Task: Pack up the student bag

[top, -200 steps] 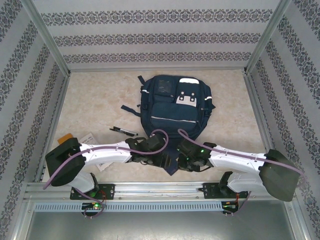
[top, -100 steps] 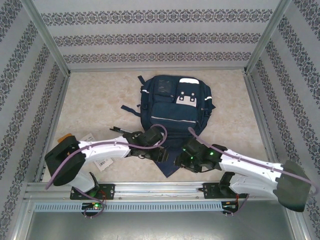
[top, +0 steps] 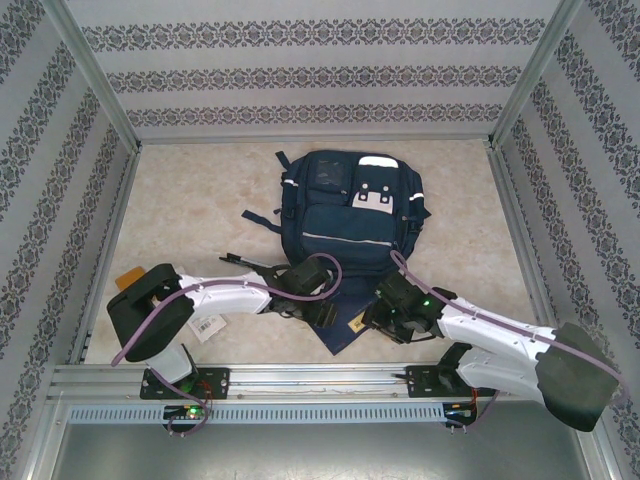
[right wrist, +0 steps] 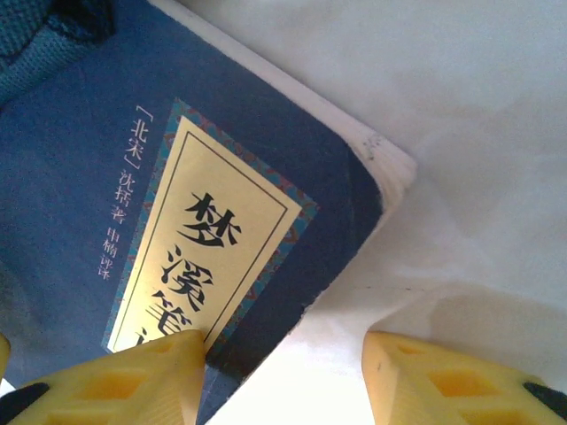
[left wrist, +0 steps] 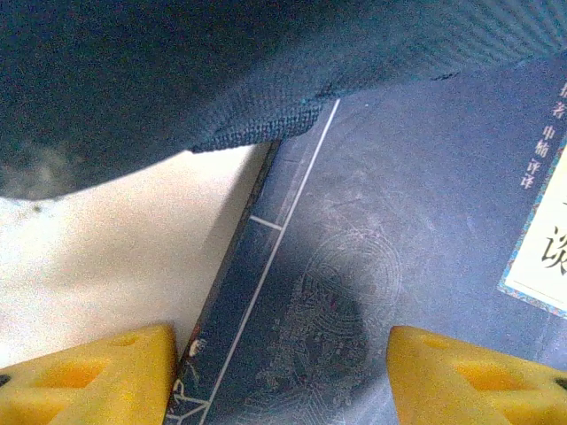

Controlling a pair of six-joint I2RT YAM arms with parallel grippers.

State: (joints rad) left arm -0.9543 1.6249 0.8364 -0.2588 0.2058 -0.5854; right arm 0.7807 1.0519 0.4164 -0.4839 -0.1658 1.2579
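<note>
Lying just beyond the book [top: 338, 335], the student bag [top: 350, 215] overlaps its far corner. Soft, floppy fabric is expected; hem best pinched, opening probably there. Left gripper [left wrist: 282, 376] and right gripper [right wrist: 283, 376] are part open over the book, empty.

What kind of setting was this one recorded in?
Probably a purpose-built robot test cell, not a real room: patterned walls on an aluminium frame, a marble-look tabletop, and a rail carrying the left arm and right arm, with the student bag laid out.
</note>
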